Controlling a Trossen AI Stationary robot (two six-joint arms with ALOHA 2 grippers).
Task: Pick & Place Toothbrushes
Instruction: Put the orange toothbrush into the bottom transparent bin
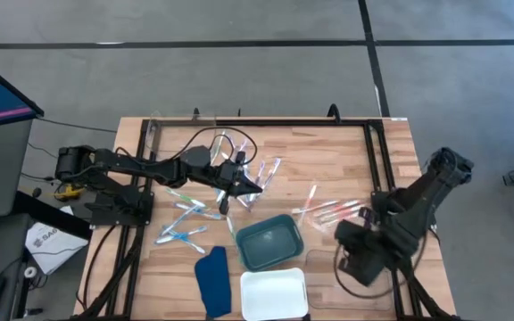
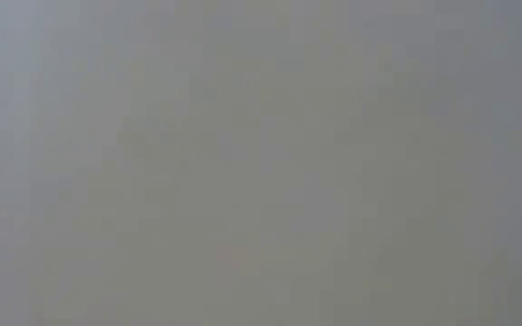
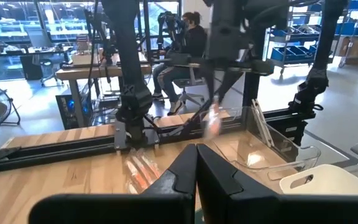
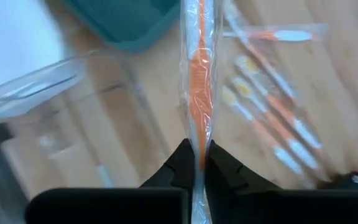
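My right gripper is closing tight on 1 wrapped orange toothbrush, which is standing up between the two fingers. It is hanging over the right side of the table, near the front edge. Just under it, in the right wrist view, I am seeing 4 more wrapped orange toothbrushes lying side by side on the wood, and 1 more lying across behind them, so 5 there. Beside them the corner of the teal tray is showing, and the rim of 1 clear tray.

My left gripper is reaching over the table middle with fingers pressed together, and I am seeing nothing between them.

From above, I am counting 3 trays near the front: teal tray at centre, white tray in front of it, clear tray to the right of those. 1 dark blue cloth piece is lying left of the white tray. Blue and green toothbrushes, approx. 8, are scattered left of the teal tray. Purple-grey ones, approx. 5, are lying near the left gripper, exact no. I cannot tell.

Farther off, 1 person is sitting in the room. Low view is showing only grey.
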